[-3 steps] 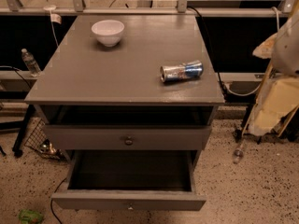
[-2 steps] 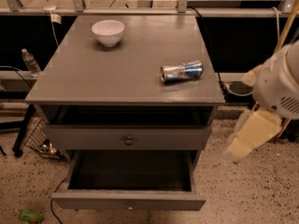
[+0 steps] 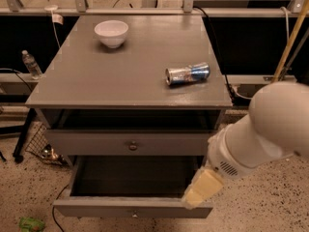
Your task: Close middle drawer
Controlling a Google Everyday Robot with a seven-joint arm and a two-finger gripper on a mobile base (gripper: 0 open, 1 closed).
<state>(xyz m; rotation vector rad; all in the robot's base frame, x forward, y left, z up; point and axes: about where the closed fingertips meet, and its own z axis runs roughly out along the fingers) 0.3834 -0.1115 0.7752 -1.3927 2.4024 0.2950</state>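
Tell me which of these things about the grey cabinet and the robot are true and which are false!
1. The white bowl sits on the cabinet top. True.
2. The can stands upright. False: it lies on its side on the cabinet top, right of the bowl.
3. The middle drawer is pushed all the way in. False: it is pulled far out, and its dark inside shows.
4. The gripper is down by the right end of the middle drawer's front panel. True.
5. The gripper is holding the can. False: it is low by the drawer, far from the can.
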